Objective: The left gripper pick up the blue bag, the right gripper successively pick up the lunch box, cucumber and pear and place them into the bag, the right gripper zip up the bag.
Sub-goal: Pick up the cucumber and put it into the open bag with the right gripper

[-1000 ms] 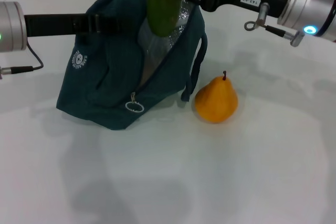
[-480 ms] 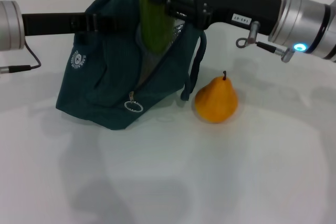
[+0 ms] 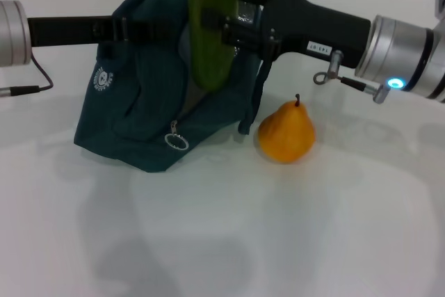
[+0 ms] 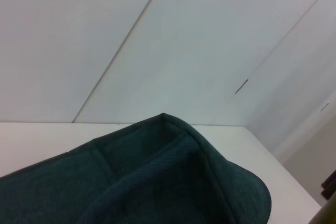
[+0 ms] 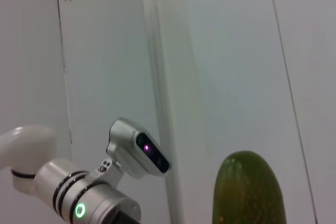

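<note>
From the head camera I see my left gripper (image 3: 142,30) clamped on the blue bag (image 3: 139,113), holding its mouth up off the table (image 3: 278,227). My right gripper (image 3: 229,29) grips the cucumber (image 3: 211,26) upright, its lower end at the opening. The pear (image 3: 286,132) waits just beside the bag. I can't spot the lunch box.

Left wrist: only bag (image 4: 136,177) fabric, soft and floppy, so I hold the rim firmly.

Right wrist: the cucumber (image 5: 249,190) tip. It looks stiff and slick, best pinched mid-length.
</note>
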`<control>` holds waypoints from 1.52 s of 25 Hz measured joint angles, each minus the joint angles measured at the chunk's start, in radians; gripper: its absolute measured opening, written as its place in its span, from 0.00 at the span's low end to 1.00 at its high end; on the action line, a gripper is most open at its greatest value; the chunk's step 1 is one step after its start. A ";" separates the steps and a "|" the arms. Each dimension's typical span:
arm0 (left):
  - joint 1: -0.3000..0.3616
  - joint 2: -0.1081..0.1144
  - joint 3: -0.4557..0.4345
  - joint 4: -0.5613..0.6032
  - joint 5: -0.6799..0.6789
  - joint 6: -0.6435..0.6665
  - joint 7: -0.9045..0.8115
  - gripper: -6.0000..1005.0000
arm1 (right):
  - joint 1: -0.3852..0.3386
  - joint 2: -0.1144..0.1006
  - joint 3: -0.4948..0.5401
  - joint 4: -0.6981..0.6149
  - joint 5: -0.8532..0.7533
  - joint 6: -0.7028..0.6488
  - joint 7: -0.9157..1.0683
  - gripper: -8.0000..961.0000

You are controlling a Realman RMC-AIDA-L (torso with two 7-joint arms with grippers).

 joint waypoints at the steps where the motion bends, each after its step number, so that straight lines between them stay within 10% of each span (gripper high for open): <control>1: 0.000 0.000 0.000 0.000 0.000 0.000 0.000 0.05 | -0.002 0.000 -0.009 0.000 0.006 0.005 -0.002 0.58; 38: 0.000 -0.004 0.000 -0.014 0.000 -0.004 0.024 0.05 | 0.038 0.000 -0.196 -0.013 0.224 0.080 -0.123 0.64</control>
